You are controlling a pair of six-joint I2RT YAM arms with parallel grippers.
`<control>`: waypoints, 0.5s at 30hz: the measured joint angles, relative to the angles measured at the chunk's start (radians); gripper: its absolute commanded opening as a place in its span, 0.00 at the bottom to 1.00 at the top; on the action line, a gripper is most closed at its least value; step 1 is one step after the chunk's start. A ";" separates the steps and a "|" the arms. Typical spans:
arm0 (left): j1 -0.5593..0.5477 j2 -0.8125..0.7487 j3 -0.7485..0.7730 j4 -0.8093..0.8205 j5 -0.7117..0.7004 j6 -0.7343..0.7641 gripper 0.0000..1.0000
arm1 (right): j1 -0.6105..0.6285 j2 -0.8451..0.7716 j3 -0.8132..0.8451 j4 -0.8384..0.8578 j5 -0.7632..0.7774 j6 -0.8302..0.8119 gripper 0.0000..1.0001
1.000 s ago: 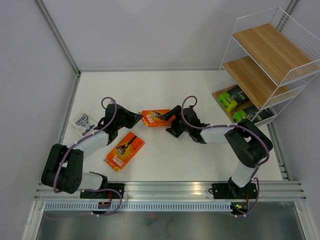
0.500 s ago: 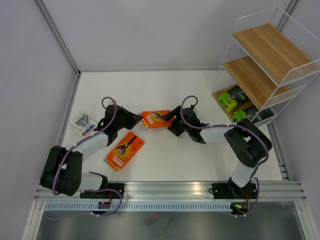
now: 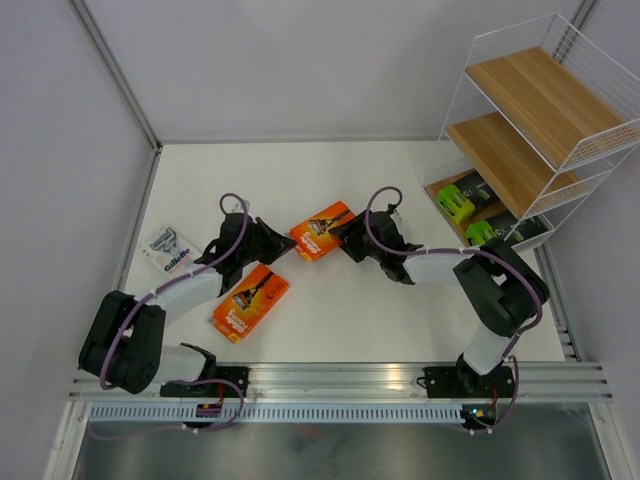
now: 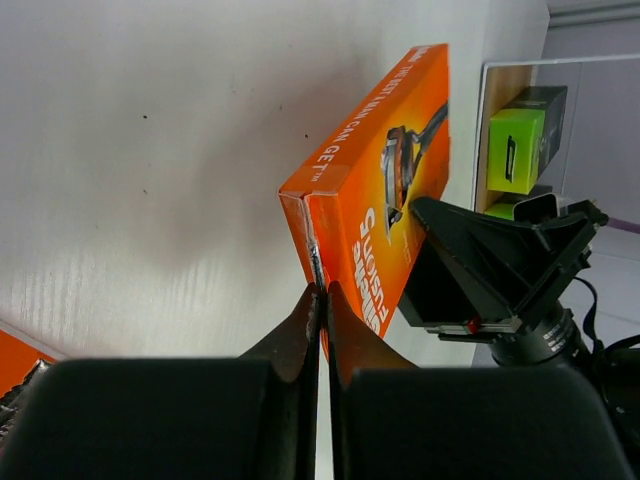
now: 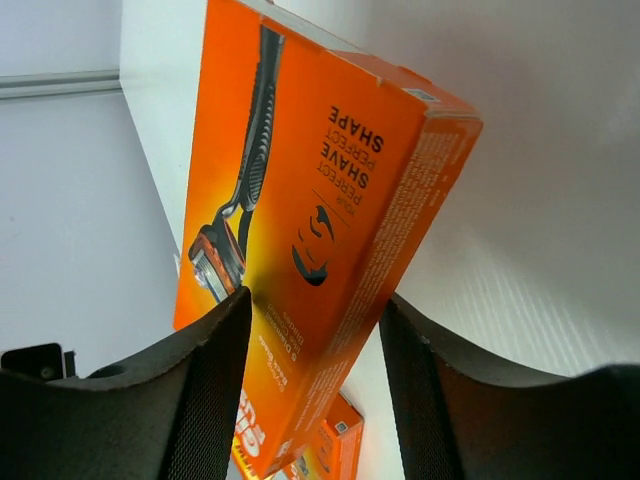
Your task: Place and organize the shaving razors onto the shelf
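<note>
White matte table (image 3: 330,320), plain grey walls round it, and the shelf (image 3: 540,95) jammed into the far right corner with its right side cut off by the edge of the top view.

Hard-to-see stuff first. Two black packs with lime-green ends (image 3: 458,203) (image 3: 492,231) sit on the lowest tier, but the wooden board above and the white wire hide a good half of each. The second orange pack (image 3: 250,301) lies flat near the left arm, and the left wrist camera only catches a sliver of it in the corner. The white-and-blue blister pack (image 3: 170,249) is over by the left wall, and apart from the Gillette name its print is too small to read.

The main orange pack (image 3: 322,230) is mid-table between both arms, tipped up rather than flat. I can't tell if it touches the table. It's glossy cardboard with sharp corners and a razor printed on the face.

The left hand (image 3: 287,246) is pinched tight, fingers practically together on a thin seam at the pack's corner. The right hand (image 3: 348,236) straddles the opposite end, its textured black pads (image 5: 210,370) right up against both sides, but I honestly can't tell whether it's truly gripping.

The shelf boards are light wood with visible grain, and the upper two are bare.
</note>
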 measured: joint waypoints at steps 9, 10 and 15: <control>-0.037 0.025 -0.008 0.063 -0.016 0.002 0.02 | -0.002 -0.183 0.008 -0.081 0.086 -0.118 0.46; -0.046 0.033 -0.005 0.075 -0.016 0.002 0.02 | -0.002 -0.206 0.009 -0.091 0.098 -0.132 0.46; -0.095 0.096 0.077 0.093 -0.018 0.004 0.02 | -0.002 -0.323 0.025 -0.156 0.174 -0.237 0.41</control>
